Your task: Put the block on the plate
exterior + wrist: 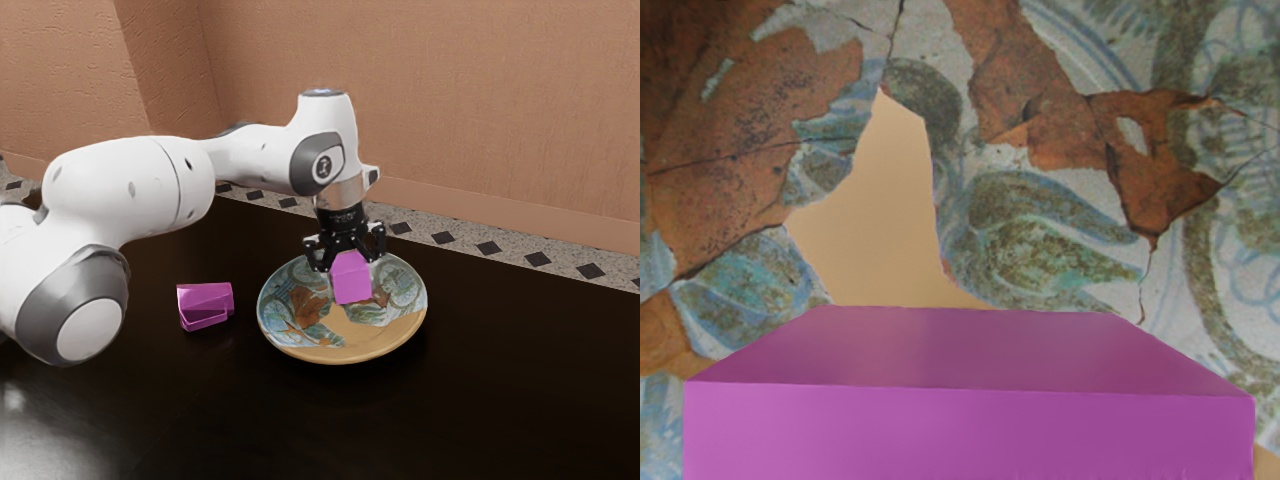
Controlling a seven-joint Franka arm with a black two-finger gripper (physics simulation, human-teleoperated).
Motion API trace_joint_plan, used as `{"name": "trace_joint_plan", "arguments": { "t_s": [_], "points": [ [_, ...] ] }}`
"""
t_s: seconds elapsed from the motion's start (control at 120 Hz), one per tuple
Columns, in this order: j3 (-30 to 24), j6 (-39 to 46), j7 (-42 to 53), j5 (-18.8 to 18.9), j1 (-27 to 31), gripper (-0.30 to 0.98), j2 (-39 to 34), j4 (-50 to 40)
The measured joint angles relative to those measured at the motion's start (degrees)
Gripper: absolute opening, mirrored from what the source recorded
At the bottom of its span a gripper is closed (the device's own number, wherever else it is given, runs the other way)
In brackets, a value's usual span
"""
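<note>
Under my remote control, my white Franka arm (135, 190) reaches in from the exterior view's left, forearm nearly level and wrist (322, 150) bent downward, while my black gripper (350, 264) points down, its two fingers apart in a two-sided grip

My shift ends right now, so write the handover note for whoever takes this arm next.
Gripper: over the plate, jaws shut on the pink-purple block.
Plate: on the table, directly under the block; whether the block already touches it, I can't tell.
Done: block grasped and brought over the plate.
Left: make sure it sits on the plate, lowering if needed, then release and back off.
Also on the table: a magenta faceted object, beside the plate.
</note>
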Motion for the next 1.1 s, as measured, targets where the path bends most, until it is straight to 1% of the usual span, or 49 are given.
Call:
{"name": "trace_joint_plan", "arguments": {
  "t_s": [0.35,0.533,0.767,0.9,1.058,1.1],
  "points": [
    [-0.1,0.3,-0.8,-0.4,0.6,0.43,1.6,-0.1],
    [-0.2,0.4,-0.8,-0.5,0.6,0.57,1.5,-0.1],
    [-0.1,0.4,-0.9,-0.4,0.6,0.65,1.0,0.5],
    [-0.4,-0.4,-0.8,0.2,0.8,0.67,-2.9,0.7],
    [-1.4,-5.1,0.4,2.4,1.8,0.68,-12.0,0.7],
    [-3.2,-7.4,1.0,3.5,3.0,0.68,-15.1,0.7]
  ]
}}
